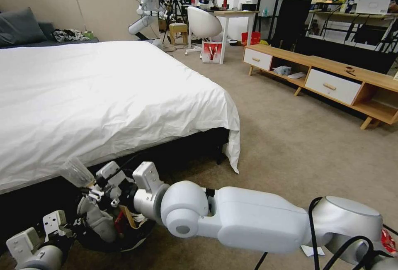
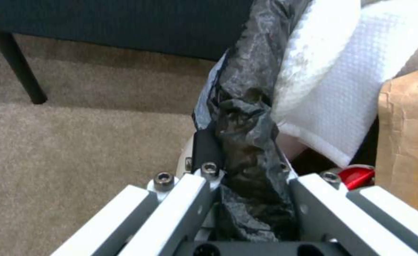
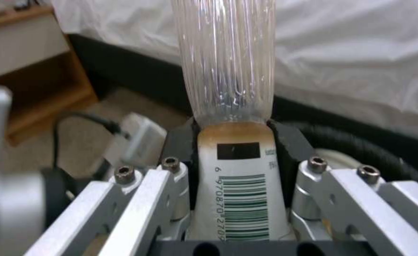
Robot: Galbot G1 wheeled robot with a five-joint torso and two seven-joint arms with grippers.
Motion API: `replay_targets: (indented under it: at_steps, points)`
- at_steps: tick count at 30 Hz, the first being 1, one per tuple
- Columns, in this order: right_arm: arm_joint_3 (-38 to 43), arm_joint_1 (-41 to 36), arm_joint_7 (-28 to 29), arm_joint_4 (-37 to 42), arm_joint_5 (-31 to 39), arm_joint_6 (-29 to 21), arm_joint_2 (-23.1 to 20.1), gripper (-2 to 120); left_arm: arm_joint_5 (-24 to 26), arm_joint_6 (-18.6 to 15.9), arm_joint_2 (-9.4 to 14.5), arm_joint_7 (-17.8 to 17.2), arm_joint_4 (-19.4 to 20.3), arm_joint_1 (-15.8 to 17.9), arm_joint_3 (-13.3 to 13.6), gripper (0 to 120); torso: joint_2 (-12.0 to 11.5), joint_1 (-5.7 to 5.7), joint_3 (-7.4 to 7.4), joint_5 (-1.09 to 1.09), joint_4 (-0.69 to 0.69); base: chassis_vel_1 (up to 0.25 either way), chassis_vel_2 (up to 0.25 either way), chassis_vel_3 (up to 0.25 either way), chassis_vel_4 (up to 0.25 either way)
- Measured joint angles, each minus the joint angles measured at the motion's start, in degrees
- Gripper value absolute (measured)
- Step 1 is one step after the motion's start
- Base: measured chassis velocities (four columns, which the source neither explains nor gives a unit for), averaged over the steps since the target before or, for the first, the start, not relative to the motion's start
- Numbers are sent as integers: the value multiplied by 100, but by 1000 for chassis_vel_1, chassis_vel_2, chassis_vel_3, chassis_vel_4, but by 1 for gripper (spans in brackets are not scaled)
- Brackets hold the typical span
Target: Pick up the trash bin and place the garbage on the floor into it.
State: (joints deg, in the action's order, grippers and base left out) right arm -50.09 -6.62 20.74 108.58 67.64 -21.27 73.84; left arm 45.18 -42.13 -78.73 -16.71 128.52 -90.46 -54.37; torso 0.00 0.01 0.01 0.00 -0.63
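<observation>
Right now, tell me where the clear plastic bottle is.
In the head view, the clear plastic bottle is at lower left, clamped in the right gripper beside the bed's edge, just above the trash bin.

Bottle [image 3: 225, 60] clear ribbed plastic, glossy; bin bag [image 2: 247, 142] crinkled black plastic; carpet [image 2: 76, 149] matt, short-pile.

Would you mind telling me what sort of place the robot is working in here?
Probably a mock bedroom inside a lab or office: a bed with white sheets on carpet, a low wooden cabinet, and a desk with equipment behind.
</observation>
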Motion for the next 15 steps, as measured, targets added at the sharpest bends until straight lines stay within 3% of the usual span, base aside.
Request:
replay_targets:
  at_steps: [15]
  points:
    - [-67,-411,-35,-199,-494,19,-195,26,-21,0,-70,21,35,-62,-4,3,0,0,0,1,1,0,0,0,0]
